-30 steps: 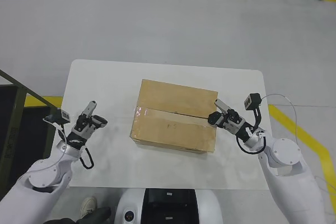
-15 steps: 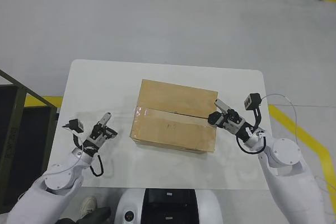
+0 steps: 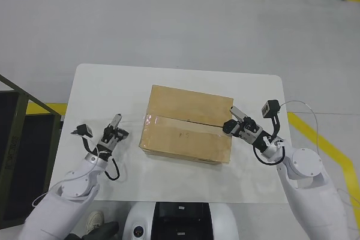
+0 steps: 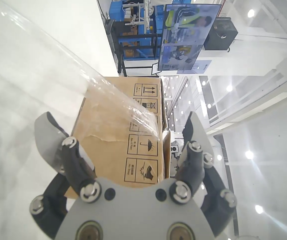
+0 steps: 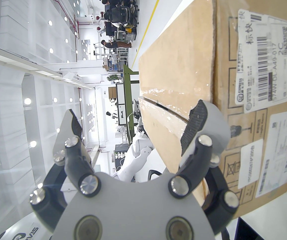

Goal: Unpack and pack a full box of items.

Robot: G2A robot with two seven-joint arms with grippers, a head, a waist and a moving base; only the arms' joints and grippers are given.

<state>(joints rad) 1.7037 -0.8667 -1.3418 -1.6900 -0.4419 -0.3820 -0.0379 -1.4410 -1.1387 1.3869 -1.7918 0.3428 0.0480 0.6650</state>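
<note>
Top view gives you the cardboard box [image 3: 189, 123] lying about in the middle of the white bench [image 3: 108, 84], well clear of every edge, long side running from the bench's left edge toward its right. Its top flaps are shut, and the seam [image 3: 186, 122] between them runs the length of the lid with glossy clear tape over it. Your left jaws sit low over the bench between its left edge and the box, near the box's left end but apart from it. The left wrist view shows them spread open with nothing between them, aimed at that end face with its printed handling symbols [image 4: 142, 156] and a wrinkled strip of clear tape [image 4: 133, 112] coming down over it. Your right jaws are at the box's right end, level with its top edge near the seam. In the right wrist view they stand wide open and empty, one ribbed pad [image 5: 195, 123] just over the lid's edge beside the shipping labels [image 5: 265, 76] on the end face, the other out in the air above. You cannot tell whether that pad touches the cardboard.
</note>
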